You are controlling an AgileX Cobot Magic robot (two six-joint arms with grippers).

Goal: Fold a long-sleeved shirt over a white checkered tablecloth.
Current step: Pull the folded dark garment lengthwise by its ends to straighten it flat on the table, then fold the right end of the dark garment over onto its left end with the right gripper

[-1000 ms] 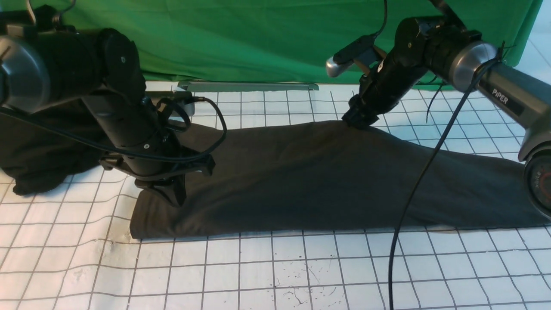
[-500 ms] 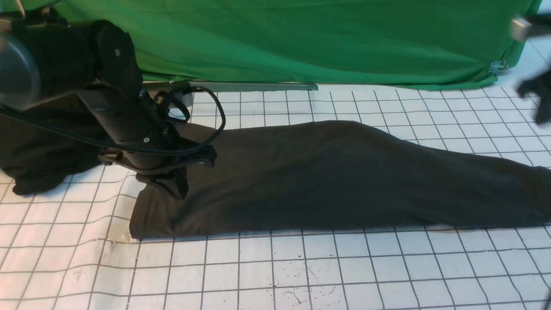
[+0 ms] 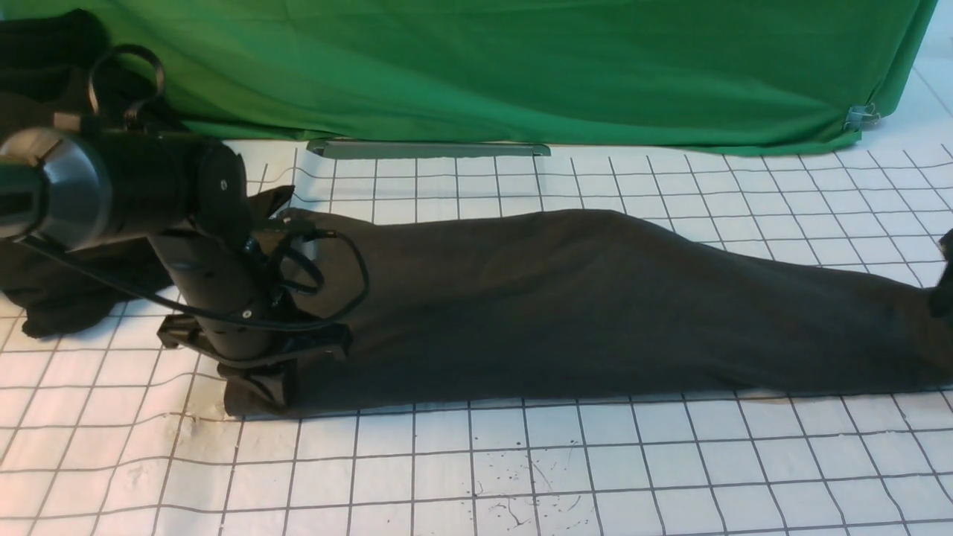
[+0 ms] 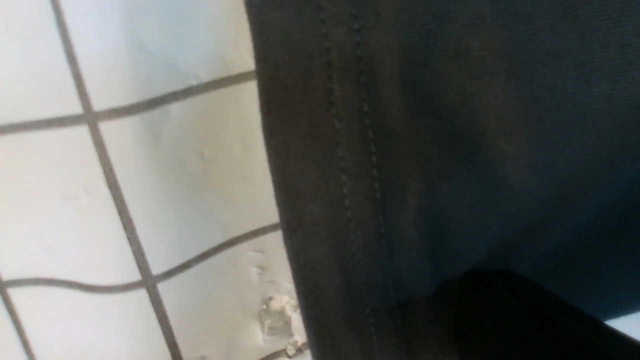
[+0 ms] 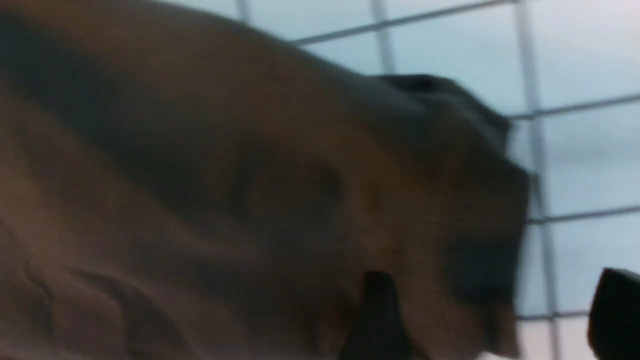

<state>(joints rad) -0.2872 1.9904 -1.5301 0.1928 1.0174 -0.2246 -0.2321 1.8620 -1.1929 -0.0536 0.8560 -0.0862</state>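
Currently your left claw (image 3: 257, 387) sits clenched on a corner of the long-sleeved shirt (image 3: 595, 313); your right claw (image 5: 492, 277), blurred, appears released.

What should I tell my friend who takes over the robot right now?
Left end effector: shut, down at the near left corner of the shirt; a grip on cloth cannot be confirmed.
Right end effector: open, at the shirt's right end.
Shirt: lies as a long narrow band across the tablecloth.
Done: lengthwise folds, it seems. Left: probably folding the band end to end.
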